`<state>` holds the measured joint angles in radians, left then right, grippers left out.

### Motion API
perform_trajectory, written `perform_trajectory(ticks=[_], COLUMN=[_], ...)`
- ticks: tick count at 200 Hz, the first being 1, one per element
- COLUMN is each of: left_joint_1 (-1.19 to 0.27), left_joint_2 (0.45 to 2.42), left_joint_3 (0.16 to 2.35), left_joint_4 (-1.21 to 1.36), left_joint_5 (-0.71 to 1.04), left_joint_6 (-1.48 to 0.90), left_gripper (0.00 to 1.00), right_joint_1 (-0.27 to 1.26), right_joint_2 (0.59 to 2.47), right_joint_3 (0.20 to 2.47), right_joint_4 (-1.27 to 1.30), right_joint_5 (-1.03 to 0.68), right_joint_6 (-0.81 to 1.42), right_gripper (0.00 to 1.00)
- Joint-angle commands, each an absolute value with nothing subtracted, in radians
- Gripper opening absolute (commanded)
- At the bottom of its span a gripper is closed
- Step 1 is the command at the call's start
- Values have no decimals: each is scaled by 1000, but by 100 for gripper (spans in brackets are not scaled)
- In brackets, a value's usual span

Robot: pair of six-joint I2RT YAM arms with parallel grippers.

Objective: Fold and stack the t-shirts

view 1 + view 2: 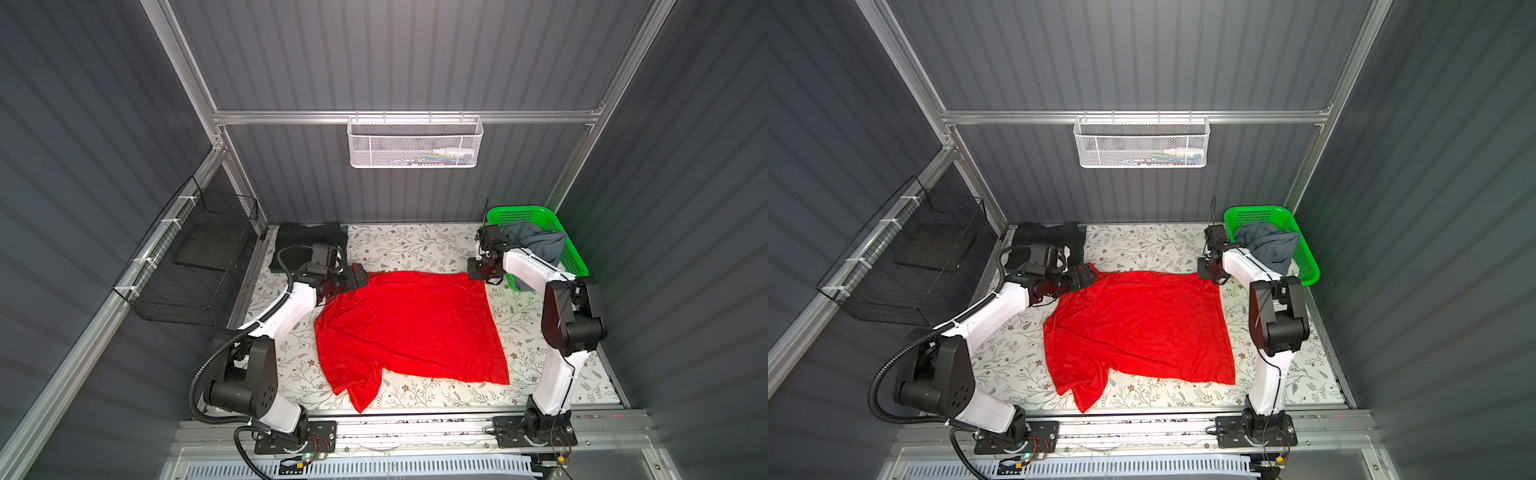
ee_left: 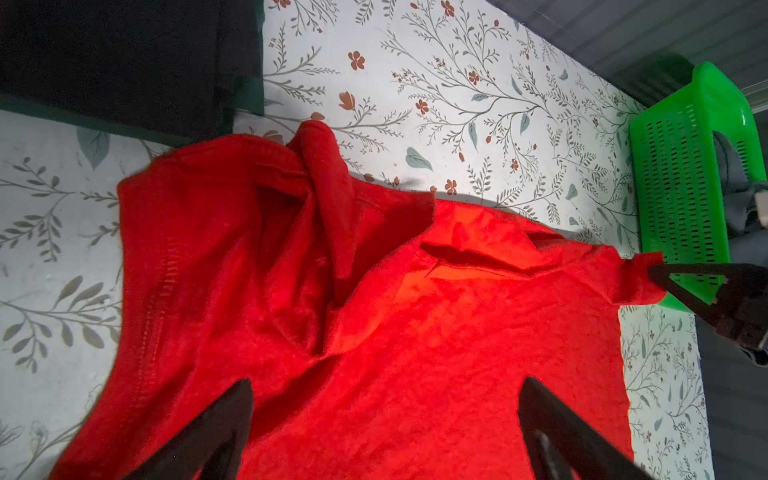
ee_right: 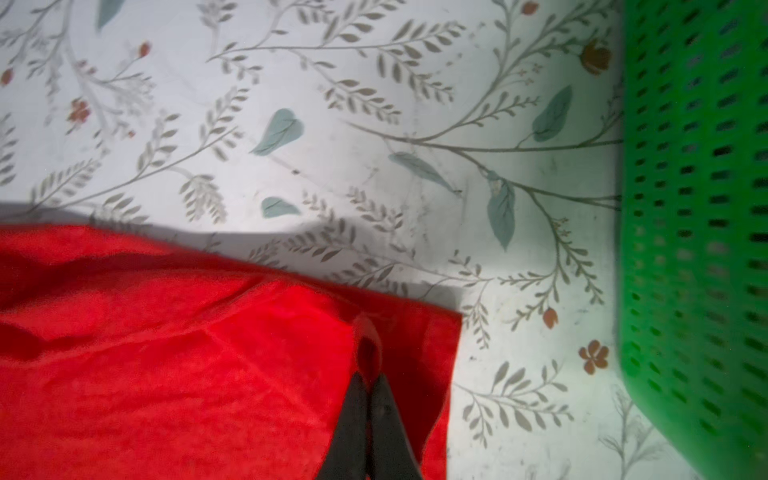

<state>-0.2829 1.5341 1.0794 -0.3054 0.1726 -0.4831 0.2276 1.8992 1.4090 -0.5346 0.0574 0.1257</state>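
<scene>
The fingers (image 2: 224, 424) of the left gripper (image 2: 386, 381) are spread wide above the red t-shirt (image 1: 411, 328) laid mid-table; the right gripper (image 3: 368, 376) is pinched onto its far right corner. Far left, dark folded t-shirts (image 1: 309, 237) are piled. A grey-blue t-shirt (image 1: 536, 243) is heaped in the green basket (image 1: 519, 214) far right. Bare flowered table (image 1: 415, 245), enclosed by grey ribbed walls (image 1: 415, 62), is left along the red cloth's edges.
</scene>
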Motion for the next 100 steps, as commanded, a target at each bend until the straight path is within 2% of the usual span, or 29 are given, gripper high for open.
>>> perform_trajectory(ticks=[1,65,100], left_joint_1=[-287,-287,-287], left_joint_2=[1547,1584,1595], left_joint_3=[1100,1146,1143], left_joint_4=[-349,-388,-372], left_joint_5=[167,186,186], left_joint_6=[-466,-447,-457], left_gripper=[100,100,100], right_joint_1=[308,371,371], right_joint_2=[1856,1798,1821], right_joint_3=[1342,1201,1149], right_joint_4=[-559,-665,-639], right_joint_5=[135,466,550], right_joint_6=[17,32,68], right_gripper=[0,0,1])
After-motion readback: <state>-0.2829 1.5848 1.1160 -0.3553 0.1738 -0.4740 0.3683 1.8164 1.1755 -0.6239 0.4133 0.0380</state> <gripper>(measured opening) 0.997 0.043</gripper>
